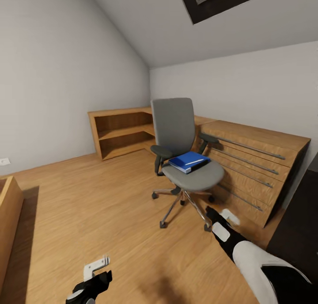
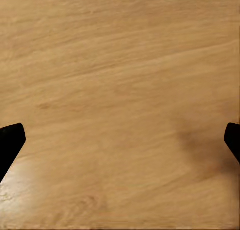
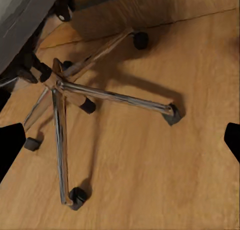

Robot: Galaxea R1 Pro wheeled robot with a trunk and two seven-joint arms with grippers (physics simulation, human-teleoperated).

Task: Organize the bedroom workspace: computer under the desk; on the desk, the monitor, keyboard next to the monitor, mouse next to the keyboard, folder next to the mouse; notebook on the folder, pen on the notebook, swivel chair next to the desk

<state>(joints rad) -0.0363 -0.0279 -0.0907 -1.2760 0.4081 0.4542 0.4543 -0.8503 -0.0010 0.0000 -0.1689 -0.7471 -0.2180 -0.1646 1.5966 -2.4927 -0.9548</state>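
On the swivel chair (image 1: pixel 183 145), the folder (image 1: pixel 189 161), notebook indistinct; both end effectors (image 2: pixel 120 140) (image 3: pixel 120 140) spread, tips cropped.

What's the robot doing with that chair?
Nothing yet. The chair stands on the wooden floor by a low cabinet, with the blue folder lying on its seat. Both pincers are open and empty: the left pincer hangs over bare floor, and the right pincer is near the chair's metal base.
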